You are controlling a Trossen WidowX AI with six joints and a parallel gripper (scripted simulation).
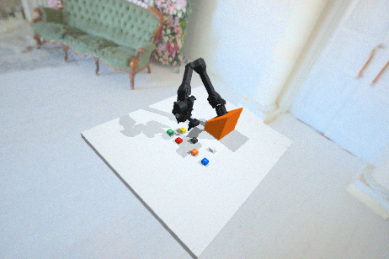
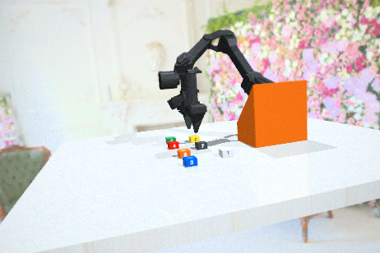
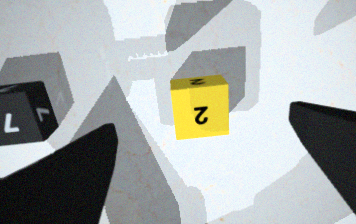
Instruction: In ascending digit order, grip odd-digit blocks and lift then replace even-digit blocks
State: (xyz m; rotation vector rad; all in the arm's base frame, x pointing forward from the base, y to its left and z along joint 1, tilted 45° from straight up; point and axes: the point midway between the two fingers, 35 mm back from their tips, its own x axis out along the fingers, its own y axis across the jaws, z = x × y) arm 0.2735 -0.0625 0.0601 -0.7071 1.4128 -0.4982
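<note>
Jaws point(image 1: 189, 127) point(image 2: 192, 130) spread wide, pinching nothing, above the yellow block point(image 1: 183, 130) point(image 2: 194, 139) point(image 3: 201, 113), digit 2, which sits on the table point(image 1: 189, 210) point(image 2: 152, 197) point(image 3: 235, 165) near the black block point(image 1: 194, 140) point(image 2: 201, 145) point(image 3: 25, 115). Probably the release of 2 is done and rising clear is in hand; next comes the blue block point(image 1: 205, 161) point(image 2: 190, 161), seemingly 3.

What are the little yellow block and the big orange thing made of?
The yellow block looks like matte plastic or painted wood: even colour, crisp edges, no visible grain. The orange wedge-like box could be plastic or painted board, judging by its flat, uniform, shine-free faces.
</note>
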